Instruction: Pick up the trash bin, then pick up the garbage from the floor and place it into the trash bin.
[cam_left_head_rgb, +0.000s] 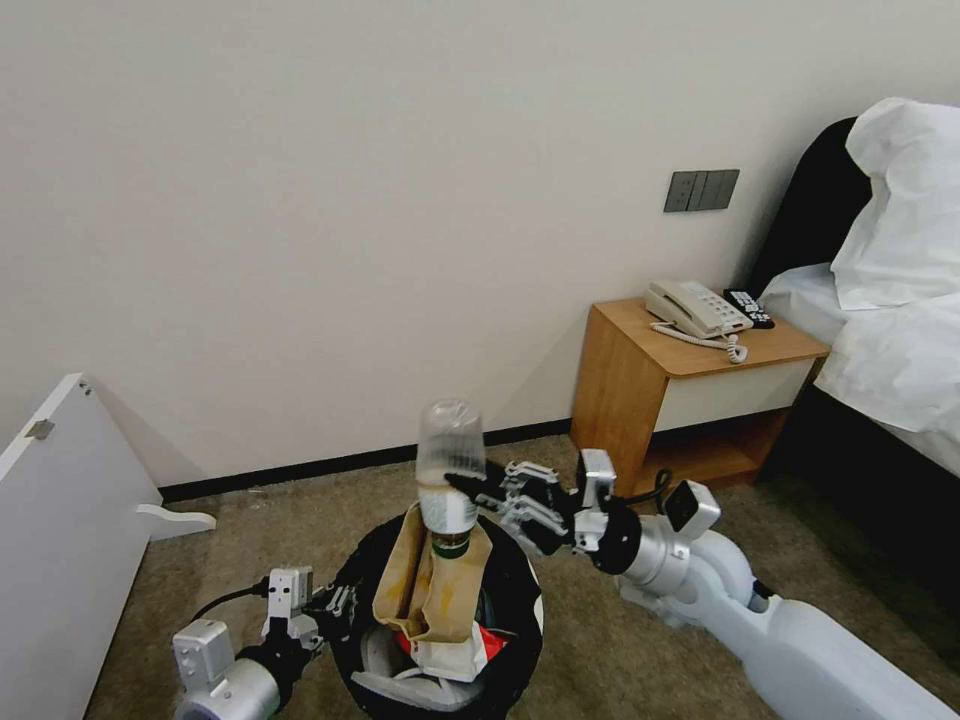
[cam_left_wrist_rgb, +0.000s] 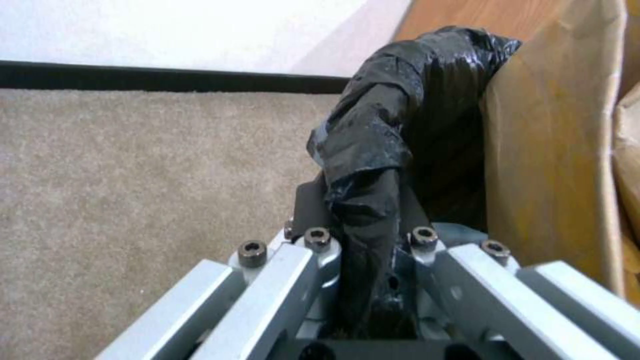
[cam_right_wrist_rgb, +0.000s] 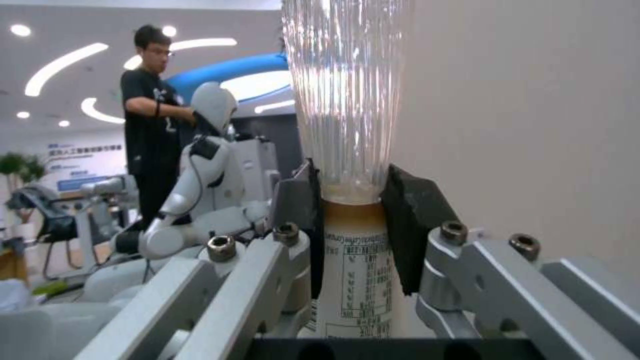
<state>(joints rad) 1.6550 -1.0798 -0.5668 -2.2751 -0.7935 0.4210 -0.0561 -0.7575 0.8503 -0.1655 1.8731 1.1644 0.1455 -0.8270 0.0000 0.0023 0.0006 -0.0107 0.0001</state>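
You're at the drop step: right gripper (cam_left_head_rgb: 470, 488) pinches the upside-down bottle (cam_left_head_rgb: 449, 470) over the bin (cam_left_head_rgb: 520, 640), whose 9 o'clock rim the left gripper (cam_left_head_rgb: 335, 603) clamps, so just let go.

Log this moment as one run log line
left gripper: shut on trash bin rim | right gripper: shut on bottle, cap down over bin | brown paper bag inside

wooden nightstand (cam_left_head_rgb: 640, 385) | white telephone (cam_left_head_rgb: 695, 308) on top | wall switches (cam_left_head_rgb: 701, 190) | white pillow (cam_left_head_rgb: 900, 200)
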